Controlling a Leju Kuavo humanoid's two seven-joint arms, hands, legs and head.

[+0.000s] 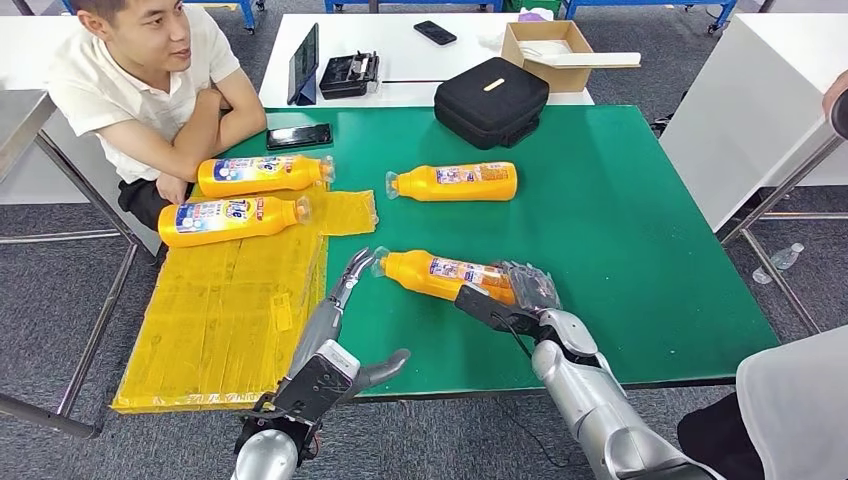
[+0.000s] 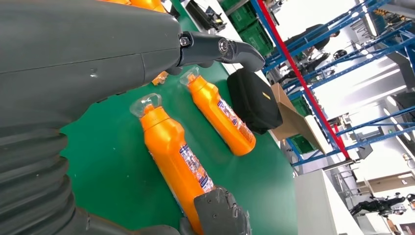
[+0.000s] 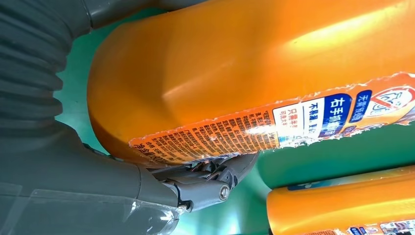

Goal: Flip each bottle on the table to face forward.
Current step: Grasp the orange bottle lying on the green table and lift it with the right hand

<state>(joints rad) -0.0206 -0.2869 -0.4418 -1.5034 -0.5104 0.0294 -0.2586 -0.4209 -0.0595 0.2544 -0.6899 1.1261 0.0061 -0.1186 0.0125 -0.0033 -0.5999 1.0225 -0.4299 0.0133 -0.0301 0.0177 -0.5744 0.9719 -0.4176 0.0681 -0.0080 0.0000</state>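
Note:
Four orange bottles lie on their sides. On the yellow mat [image 1: 225,315] at the left are two of them [image 1: 262,173] [image 1: 235,218], and a third [image 1: 455,182] is mid-table on the green top [image 1: 620,220]. My right hand [image 1: 515,292] grips the base of the nearest bottle [image 1: 440,273] [image 2: 176,156] [image 3: 244,73], thumb on one side and fingers [image 3: 210,183] on the other. My left hand [image 1: 345,300] is open, its long fingers [image 2: 220,48] stretched out higher than that bottle's clear cap [image 1: 379,262] [image 2: 146,104]. They do not touch it.
A person [image 1: 140,80] sits at the far left corner, arms resting on the table by a phone [image 1: 298,135]. A black bag [image 1: 490,100] stands at the back edge, with a cardboard box [image 1: 545,45] behind it. Another person [image 1: 800,400] is at the lower right.

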